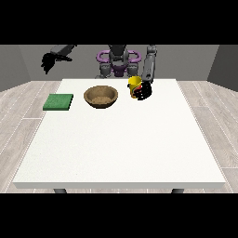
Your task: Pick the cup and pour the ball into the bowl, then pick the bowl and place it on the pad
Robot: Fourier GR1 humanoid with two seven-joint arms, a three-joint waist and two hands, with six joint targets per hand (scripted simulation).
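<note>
A yellow cup (134,83) stands upright at the far side of the white table (122,139), right of the middle. The black hand at the view's right (143,91) is against the cup's right side, with its fingers curled round the cup's lower part. No ball shows; the cup's inside is hidden. A brown wooden bowl (100,96) sits left of the cup, a short gap apart. A green pad (58,102) lies flat near the table's left edge. The hand at the view's left (49,61) hangs raised beyond the table's far left corner, fingers drooping.
The robot's torso (118,60) stands behind the table's far edge. The table's front half holds nothing that shows. Wooden floor surrounds the table.
</note>
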